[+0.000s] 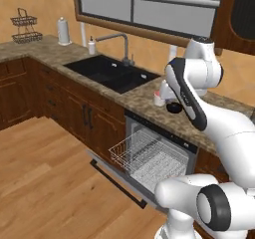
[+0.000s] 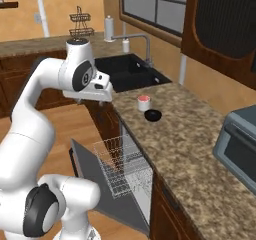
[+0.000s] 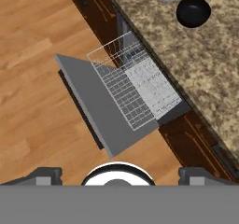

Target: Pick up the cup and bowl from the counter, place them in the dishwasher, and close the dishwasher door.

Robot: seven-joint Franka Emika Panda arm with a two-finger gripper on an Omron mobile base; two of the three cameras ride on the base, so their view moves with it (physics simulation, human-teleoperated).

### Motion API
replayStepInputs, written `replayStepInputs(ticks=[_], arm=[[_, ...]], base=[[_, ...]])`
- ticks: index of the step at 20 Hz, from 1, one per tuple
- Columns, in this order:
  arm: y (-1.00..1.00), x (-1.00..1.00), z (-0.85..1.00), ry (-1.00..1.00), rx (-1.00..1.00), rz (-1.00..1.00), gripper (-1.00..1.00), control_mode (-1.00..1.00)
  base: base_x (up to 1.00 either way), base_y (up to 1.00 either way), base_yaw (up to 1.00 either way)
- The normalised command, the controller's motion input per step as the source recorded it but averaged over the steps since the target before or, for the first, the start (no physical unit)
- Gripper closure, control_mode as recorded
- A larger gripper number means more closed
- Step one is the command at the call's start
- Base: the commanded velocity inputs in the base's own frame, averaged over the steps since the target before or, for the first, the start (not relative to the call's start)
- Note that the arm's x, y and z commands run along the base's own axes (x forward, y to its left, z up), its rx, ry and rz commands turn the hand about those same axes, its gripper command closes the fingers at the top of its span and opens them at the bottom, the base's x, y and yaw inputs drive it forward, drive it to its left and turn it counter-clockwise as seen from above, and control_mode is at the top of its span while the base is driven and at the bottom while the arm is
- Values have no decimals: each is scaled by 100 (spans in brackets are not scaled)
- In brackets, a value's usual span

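Nearest the camera on the hand, the two-finger claw [image 3: 119, 174] shows its dark fingertips [image 3: 44, 175] set wide apart with nothing between them: it is released and empty. Directly below the claw lies the flat grey drop-down dishwasher door [image 3: 100, 111], let only partly down over the wooden floor, its long dark bar handle along the outer edge. The white wire rack [image 3: 133, 90] is drawn out over the door, apparently so that dishes can be lowered straight in. Beyond the rack, ahead of the claw, runs the long brown speckled granite counter [image 3: 205, 69]. On it, well apart from the claw, sit the small round glossy black bowl [image 3: 193, 11] and, just beside it, the small white cylindrical cup [image 2: 144, 102] with a pinkish-red inside. Both rest near the counter edge above the dishwasher [image 1: 149, 158], a short carry from the rack. Neither has been picked up, so the task looks barely begun.
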Motion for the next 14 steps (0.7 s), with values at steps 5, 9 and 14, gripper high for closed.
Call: replayStepInputs(ticks=[5, 9, 14], arm=[[0, 0, 0, 0, 0, 0, -100, 100], [0, 0, 0, 0, 0, 0, -100, 100], [0, 0, 0, 0, 0, 0, -100, 100]], base=[[-10, -38, 25], [0, -40, 8], [0, -51, 8]])
